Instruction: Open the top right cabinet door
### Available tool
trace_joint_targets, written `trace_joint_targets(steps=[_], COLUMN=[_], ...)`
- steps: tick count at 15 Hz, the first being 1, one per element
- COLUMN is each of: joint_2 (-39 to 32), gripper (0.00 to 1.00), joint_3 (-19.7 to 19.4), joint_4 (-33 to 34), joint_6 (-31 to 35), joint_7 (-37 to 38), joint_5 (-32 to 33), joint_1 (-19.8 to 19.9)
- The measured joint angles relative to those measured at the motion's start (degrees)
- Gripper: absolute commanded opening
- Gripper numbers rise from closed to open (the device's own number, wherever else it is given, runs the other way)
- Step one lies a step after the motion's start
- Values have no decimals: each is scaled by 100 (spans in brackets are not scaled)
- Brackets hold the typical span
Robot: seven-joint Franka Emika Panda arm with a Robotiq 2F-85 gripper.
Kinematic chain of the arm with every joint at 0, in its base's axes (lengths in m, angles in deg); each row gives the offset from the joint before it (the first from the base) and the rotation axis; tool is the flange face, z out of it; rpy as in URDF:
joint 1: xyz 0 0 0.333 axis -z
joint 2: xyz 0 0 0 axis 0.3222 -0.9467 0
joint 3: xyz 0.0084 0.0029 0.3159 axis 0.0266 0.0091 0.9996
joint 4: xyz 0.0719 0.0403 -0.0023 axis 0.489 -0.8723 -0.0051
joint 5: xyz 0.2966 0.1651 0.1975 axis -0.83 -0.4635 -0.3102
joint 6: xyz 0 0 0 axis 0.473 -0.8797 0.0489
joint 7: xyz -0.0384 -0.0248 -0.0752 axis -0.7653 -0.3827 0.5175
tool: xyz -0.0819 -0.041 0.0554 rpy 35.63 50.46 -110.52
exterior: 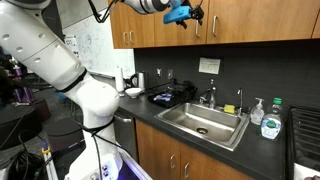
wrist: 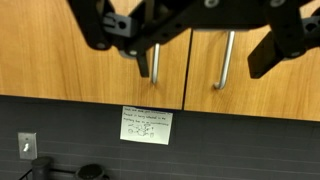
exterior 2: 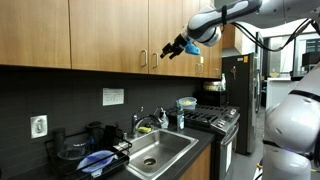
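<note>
Gripper point(wrist: 203, 55) nearest: jaws wide apart, holding nothing. Top right cabinet door point(wrist: 258, 95) straight ahead, closed. Its silver bar handle point(wrist: 225, 60) stands up-down, a little toward 3 o'clock from gripper middle. Looks not touching yet.

A dark backsplash point(exterior 2: 75, 105) rises behind a black countertop point(exterior: 262, 148) with a steel sink point(exterior: 225, 122).

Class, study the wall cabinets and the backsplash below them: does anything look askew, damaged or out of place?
Nothing stands out. The medium-brown wood top right cabinet door sits shut, its slim silver bar handle stands upright, and the white paper note below lies flat against the dark backsplash.
</note>
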Motion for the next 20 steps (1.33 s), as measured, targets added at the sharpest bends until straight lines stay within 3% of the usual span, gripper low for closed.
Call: trace_joint_targets(steps=[11, 20], joint_2=[-979, -1302], gripper=[100, 100], joint_3=[-459, -478], joint_4=[681, 1446], joint_6=[-31, 3], joint_7=[-360, -613], joint_5=[-619, -929], joint_1=[-295, -434])
